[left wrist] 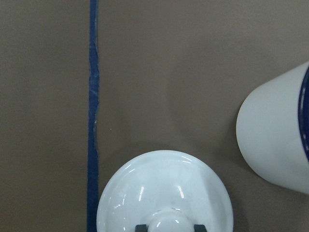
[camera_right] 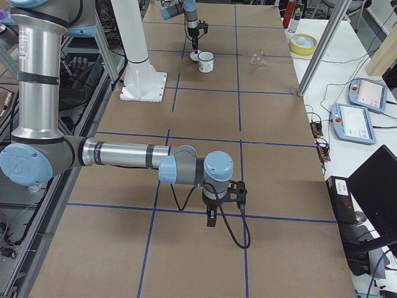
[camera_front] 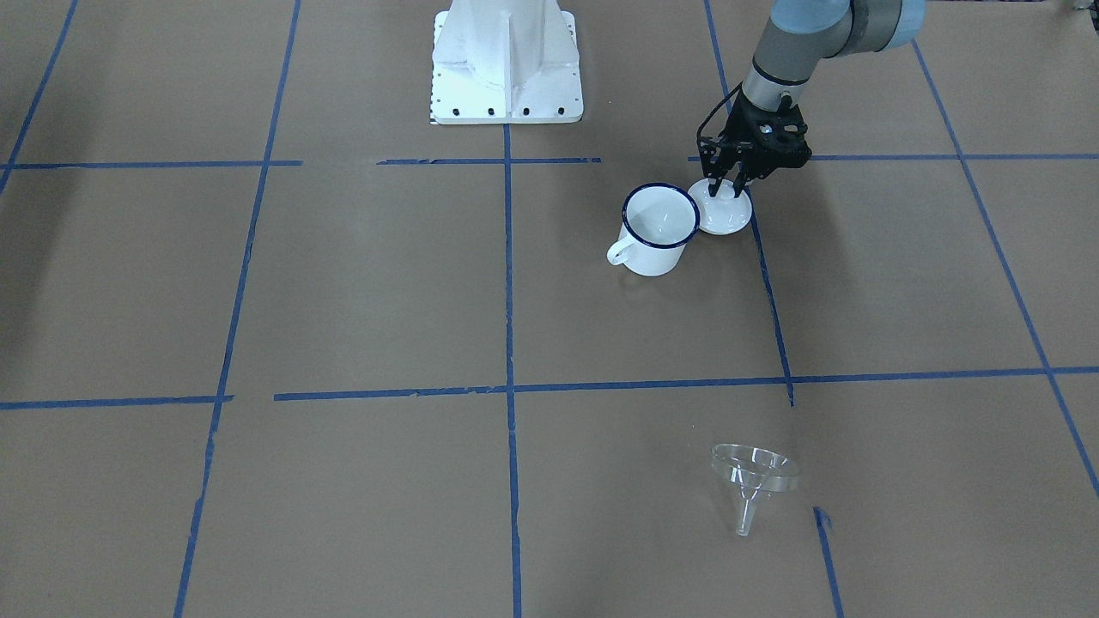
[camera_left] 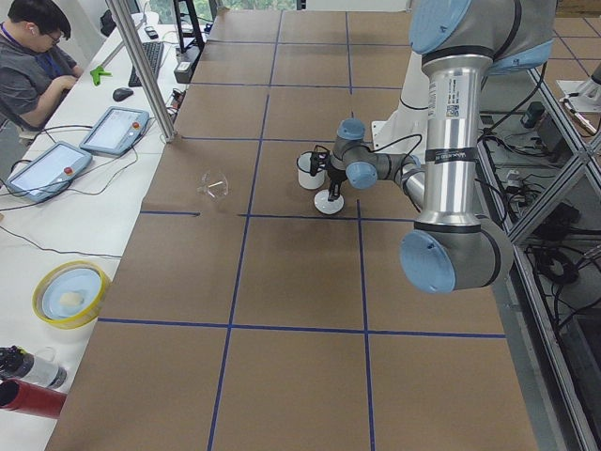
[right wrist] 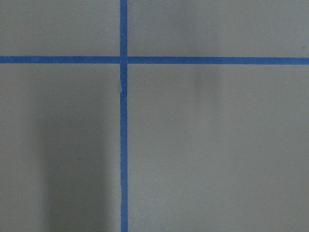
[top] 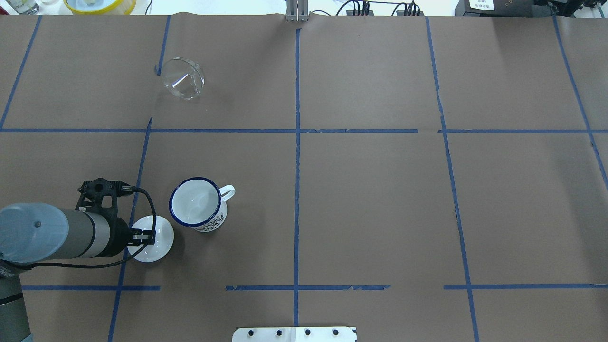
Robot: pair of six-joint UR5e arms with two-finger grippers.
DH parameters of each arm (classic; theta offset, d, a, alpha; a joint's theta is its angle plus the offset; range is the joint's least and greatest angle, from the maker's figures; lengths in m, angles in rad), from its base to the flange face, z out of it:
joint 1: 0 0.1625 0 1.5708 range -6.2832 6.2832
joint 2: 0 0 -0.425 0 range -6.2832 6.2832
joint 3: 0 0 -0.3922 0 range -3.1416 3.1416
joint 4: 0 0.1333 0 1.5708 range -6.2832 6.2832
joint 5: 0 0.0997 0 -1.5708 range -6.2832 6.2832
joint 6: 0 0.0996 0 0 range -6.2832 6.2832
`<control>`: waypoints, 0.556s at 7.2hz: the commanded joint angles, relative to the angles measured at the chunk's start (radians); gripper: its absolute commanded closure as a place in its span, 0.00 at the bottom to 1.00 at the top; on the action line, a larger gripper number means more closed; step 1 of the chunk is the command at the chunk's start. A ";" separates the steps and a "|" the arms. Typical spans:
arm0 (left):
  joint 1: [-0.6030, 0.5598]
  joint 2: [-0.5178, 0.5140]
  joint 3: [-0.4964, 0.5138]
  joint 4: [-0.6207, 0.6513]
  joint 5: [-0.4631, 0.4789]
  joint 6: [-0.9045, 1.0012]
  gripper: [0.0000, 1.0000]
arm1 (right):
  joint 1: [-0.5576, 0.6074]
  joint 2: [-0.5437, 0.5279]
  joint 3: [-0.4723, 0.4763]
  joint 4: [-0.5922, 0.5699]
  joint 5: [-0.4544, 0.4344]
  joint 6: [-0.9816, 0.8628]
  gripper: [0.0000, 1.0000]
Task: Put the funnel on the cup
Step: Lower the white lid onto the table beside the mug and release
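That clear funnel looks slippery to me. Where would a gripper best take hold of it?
Probably the cone's upper rim, from above: the funnel lies tipped, mouth towards the robot, so one finger could slip inside, one outside. The spout is thin and low.

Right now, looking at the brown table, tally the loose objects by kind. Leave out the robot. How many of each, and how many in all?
Cup: 1
Lid: 1
Funnel: 1
Total: 3
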 commanded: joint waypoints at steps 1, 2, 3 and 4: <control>0.000 0.000 0.001 0.000 0.000 -0.001 0.35 | 0.000 0.000 0.000 0.000 0.000 0.000 0.00; 0.000 0.000 0.001 0.000 0.000 -0.001 0.04 | 0.000 0.000 0.000 0.000 0.000 0.000 0.00; 0.000 -0.002 -0.002 0.000 0.000 -0.026 0.00 | 0.000 0.000 0.000 0.000 0.000 0.000 0.00; -0.018 -0.003 -0.031 0.000 0.000 -0.056 0.00 | 0.000 0.000 -0.001 0.000 0.000 0.000 0.00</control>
